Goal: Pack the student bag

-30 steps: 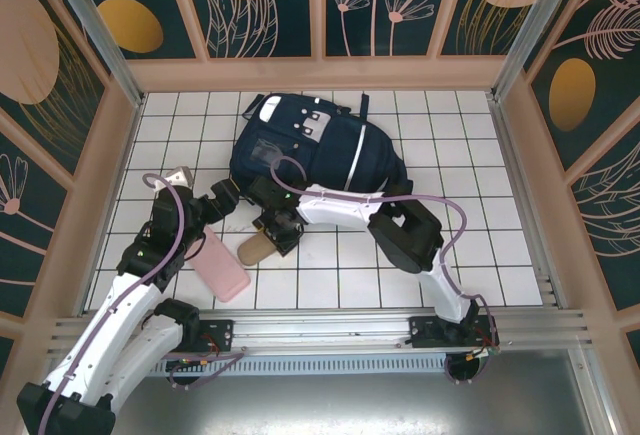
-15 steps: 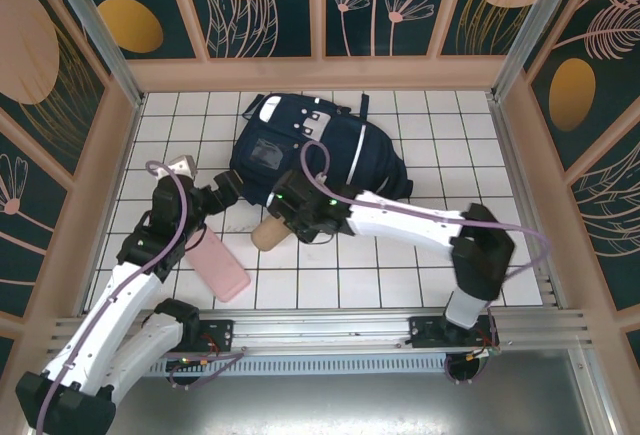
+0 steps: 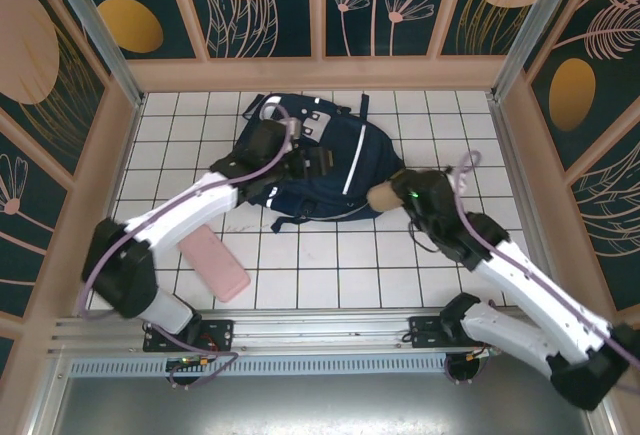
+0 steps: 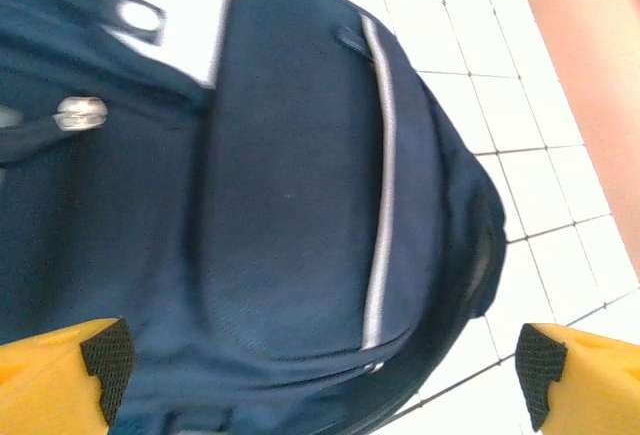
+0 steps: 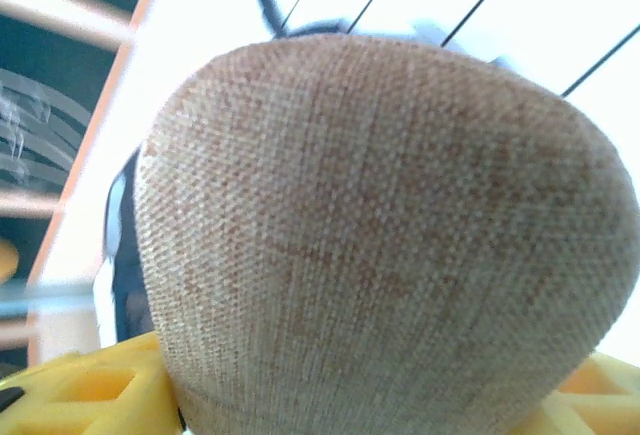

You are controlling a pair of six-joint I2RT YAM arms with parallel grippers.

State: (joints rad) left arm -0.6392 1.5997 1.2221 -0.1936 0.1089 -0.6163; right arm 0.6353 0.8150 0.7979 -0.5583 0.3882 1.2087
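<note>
Tan woven case (image 5: 380,235) is clamped in the right gripper (image 3: 390,195), just off the right side of the student bag (image 3: 340,145), which lies flat at the back middle of the tiled table (image 3: 330,255). No open mouth shows on the bag, so I judge the left gripper (image 4: 322,360), spread wide and hovering over the front panel, should first find and hold an opening. Pink flat case (image 3: 215,262) lies well apart at the near left, while the left arm crossing the bag may crowd the case's way in

Bare tiles (image 3: 330,265) near-centre and far right; student bag (image 3: 375,165) mid-table, pink case (image 3: 215,263) near left.
</note>
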